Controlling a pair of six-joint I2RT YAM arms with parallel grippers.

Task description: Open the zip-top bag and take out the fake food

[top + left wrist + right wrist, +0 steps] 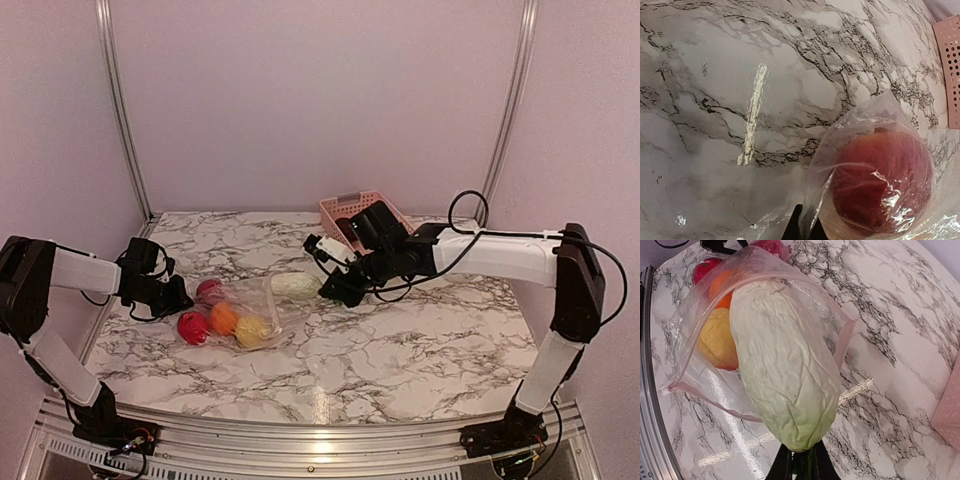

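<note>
On the marble surface (pixel 420 340), left of centre | pins bag (pixel 262 300) by its closed end, left fingers (pixel 183 298) shut on the film, seemingly as anchor | holds cabbage (pixel 296 285) half out of open mouth, right fingers (pixel 329 290) clamped on its tip | leaves red, orange, yellow fruit (pixel 224 318) inside.

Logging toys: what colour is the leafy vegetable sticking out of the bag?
The vegetable is pale green, clearest in the right wrist view.
</note>
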